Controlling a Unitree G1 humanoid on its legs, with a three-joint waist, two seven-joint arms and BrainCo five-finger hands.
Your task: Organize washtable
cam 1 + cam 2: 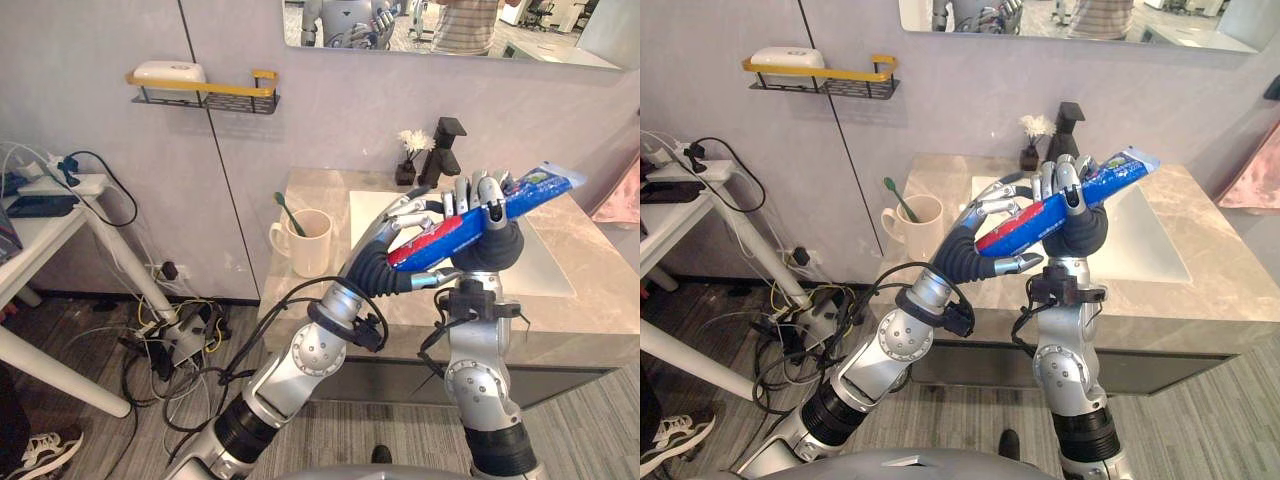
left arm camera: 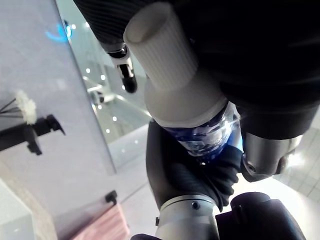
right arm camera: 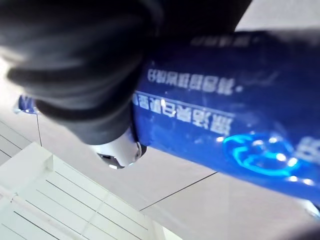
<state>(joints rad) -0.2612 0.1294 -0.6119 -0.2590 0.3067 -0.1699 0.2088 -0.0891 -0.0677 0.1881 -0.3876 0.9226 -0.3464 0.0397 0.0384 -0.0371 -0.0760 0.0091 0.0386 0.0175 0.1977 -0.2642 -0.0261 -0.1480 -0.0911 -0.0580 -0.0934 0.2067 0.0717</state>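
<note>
Left eye view: the blue-and-red plastic toothpaste tube [image 1: 450,234] looks to us light, soft-bodied and slick, stiff only near its cap, so we would hold it there. It hangs over the beige marble washtable [image 1: 310,190], slanting from 8 to 2 o'clock. Our left hand [image 1: 400,222] opens round the red low end, and our right hand [image 1: 488,240] wraps the blue middle. Left wrist view: the white ribbed cap [image 2: 165,47] juts out by our open left hand. Right wrist view: the blue body lies against the closed right hand.

You see a washroom corner staged in a lab or office: stone counter [image 1: 600,250], sink [image 1: 545,265], faucet [image 1: 445,148], mirror [image 1: 540,35], mug [image 1: 310,243] with toothbrush [image 1: 288,212], wall shelf [image 1: 205,98]; desk [image 1: 50,225] and cables [image 1: 175,335] alongside.
</note>
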